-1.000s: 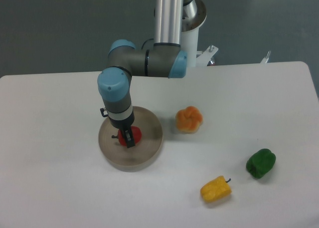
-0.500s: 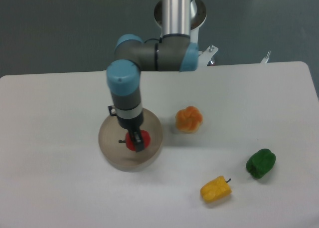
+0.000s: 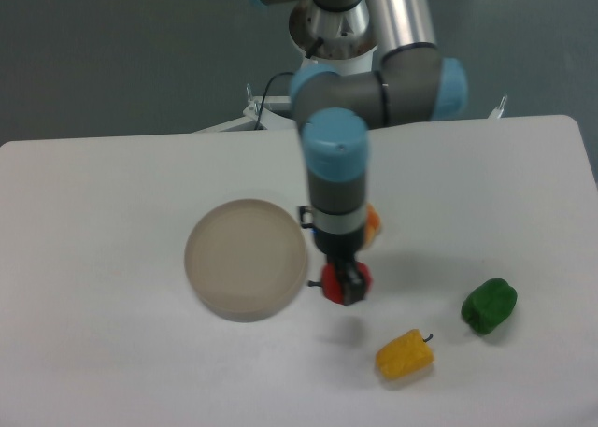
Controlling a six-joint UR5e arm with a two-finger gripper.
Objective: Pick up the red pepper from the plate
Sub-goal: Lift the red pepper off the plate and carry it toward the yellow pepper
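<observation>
One pepper's off the dish: gripper is clamped on the red pepper, hanging it in the air just right of the plate, w/ a faint shadow on the table below. Plate's bare now, nothing on it. Arm stands near vertical over the grab, hiding most of the orange pepper behind it. Yellow pepper sits down front, green pepper off to the right, both well apart from the load. By my read the pick itself is done, so this is the carry/hold stage. Next move needs a firm squeeze kept on, since that glossy skin could slip, and a path clear of the yellow one below.
</observation>
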